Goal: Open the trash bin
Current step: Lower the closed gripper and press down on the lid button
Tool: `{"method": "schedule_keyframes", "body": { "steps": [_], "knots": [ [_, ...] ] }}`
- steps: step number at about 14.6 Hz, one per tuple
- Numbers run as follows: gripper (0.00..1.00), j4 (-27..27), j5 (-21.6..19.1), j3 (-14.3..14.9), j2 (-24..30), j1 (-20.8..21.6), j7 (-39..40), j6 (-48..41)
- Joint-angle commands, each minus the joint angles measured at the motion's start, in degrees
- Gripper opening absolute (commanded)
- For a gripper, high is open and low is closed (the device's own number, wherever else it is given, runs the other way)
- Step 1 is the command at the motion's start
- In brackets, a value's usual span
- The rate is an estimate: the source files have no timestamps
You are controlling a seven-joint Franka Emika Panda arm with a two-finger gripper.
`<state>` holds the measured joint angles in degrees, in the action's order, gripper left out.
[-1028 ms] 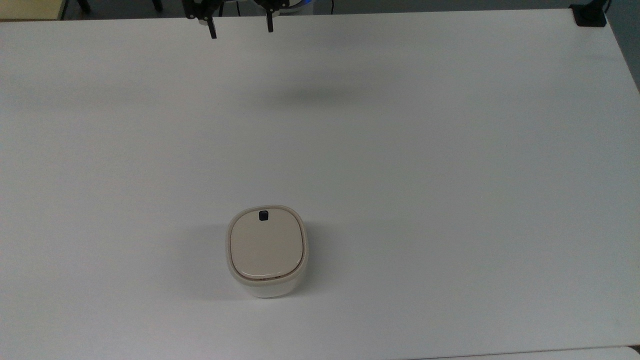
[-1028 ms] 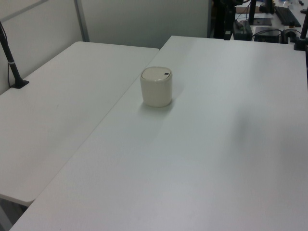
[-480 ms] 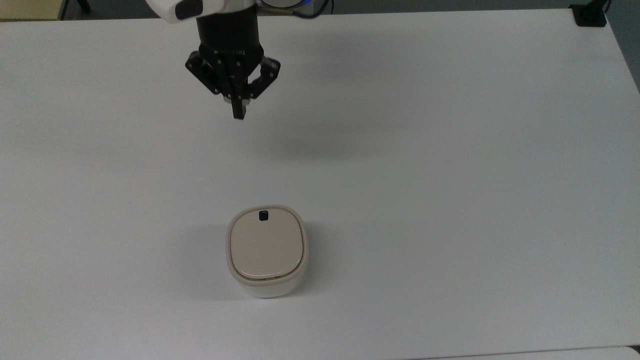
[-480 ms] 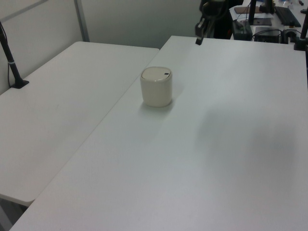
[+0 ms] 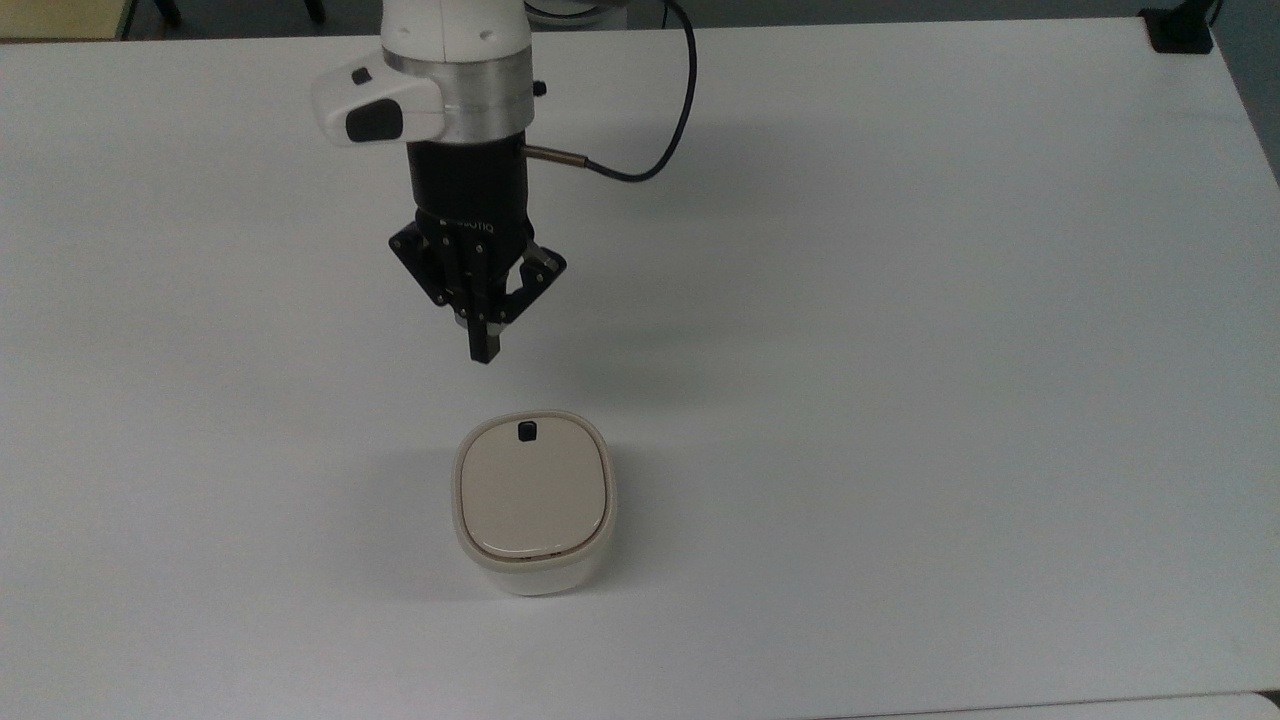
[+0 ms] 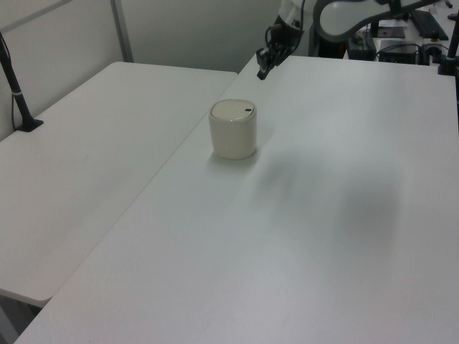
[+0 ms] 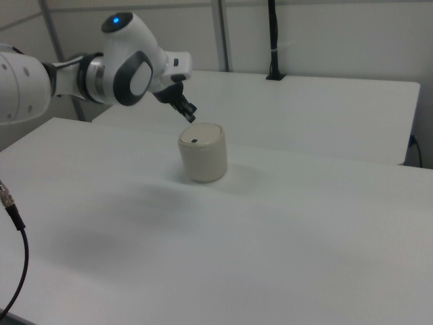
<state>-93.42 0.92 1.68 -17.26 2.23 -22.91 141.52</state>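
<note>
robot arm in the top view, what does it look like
White rounded arm with a silver band, a side housing bearing a dark oval button, then a black cylindrical wrist with faint lettering. The end effector is black, angular linkages. A black cable loops from the wrist.

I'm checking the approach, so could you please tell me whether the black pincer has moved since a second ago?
Yes. In the top view the black pincer has come from the table's far edge toward the cream-white plastic trash bin, now hanging short of it.

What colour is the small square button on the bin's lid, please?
Black; the button stands out clearly against the beige lid in the top view.
</note>
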Motion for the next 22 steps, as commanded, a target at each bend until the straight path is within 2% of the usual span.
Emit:
{"method": "schedule_keyframes", "body": {
  "steps": [1, 4, 10, 15, 18, 19, 20, 22],
  "knots": [
    [0.0, -0.2, -0.5, 0.6, -3.7, 0.8, -4.2, 7.3],
    [0.0, -0.2, -0.6, 0.6, -6.0, 1.8, -5.0, 10.5],
    [0.0, -0.9, -0.1, 0.6, -7.4, 2.1, -4.9, 10.9],
    [0.0, -3.0, 4.3, 0.5, -7.9, 2.3, -5.0, 10.8],
    [0.0, -2.5, 2.1, 0.5, -5.2, 1.7, -6.4, 10.1],
    [0.0, -2.4, 0.2, 0.5, -3.2, 0.9, -7.1, 8.9],
    [0.0, -1.3, -1.3, 0.5, -0.7, 0.5, -7.0, 3.1],
    [0.0, 0.8, -2.0, 0.4, 4.5, -0.1, -7.0, -10.1]
  ]
}}
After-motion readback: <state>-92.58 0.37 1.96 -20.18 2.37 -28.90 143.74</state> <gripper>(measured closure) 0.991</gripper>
